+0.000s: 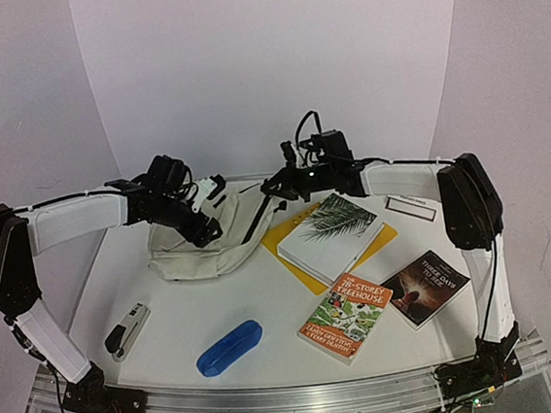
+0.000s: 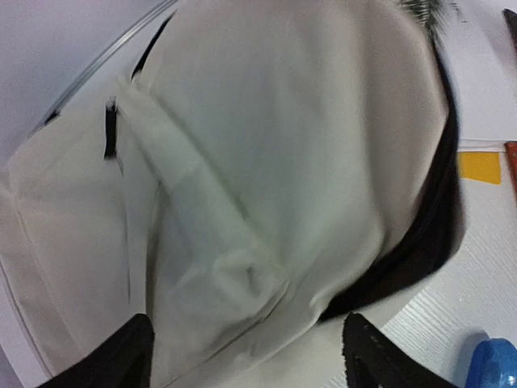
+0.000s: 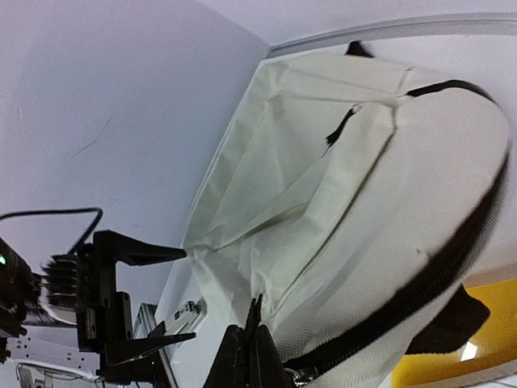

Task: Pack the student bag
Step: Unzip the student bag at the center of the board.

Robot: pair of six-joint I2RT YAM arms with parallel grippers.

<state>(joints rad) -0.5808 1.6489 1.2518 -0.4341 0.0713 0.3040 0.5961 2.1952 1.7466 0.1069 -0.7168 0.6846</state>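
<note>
The cream student bag [image 1: 202, 257] is at the back left of the table, its right end held up off the table and its black zipper [image 3: 420, 283] running along its right edge. My left gripper [image 1: 208, 231] hovers open just over the bag's top; in the left wrist view its fingers straddle creased fabric [image 2: 283, 145] without gripping it. My right gripper [image 1: 272, 189] is at the bag's right edge. In the right wrist view it [image 3: 254, 339] is shut on a thin black zipper pull beside the slider. The open left gripper [image 3: 182, 295] shows beyond the bag [image 3: 355, 218].
A white palm-leaf book [image 1: 332, 232] lies on a yellow folder [image 1: 381, 242] right of the bag. A treehouse book [image 1: 347, 317] and a dark book [image 1: 426, 287] lie at front right. A blue pencil case [image 1: 229, 347] and a stapler [image 1: 128, 330] lie in front. A small white box [image 1: 410, 207] lies at the back right.
</note>
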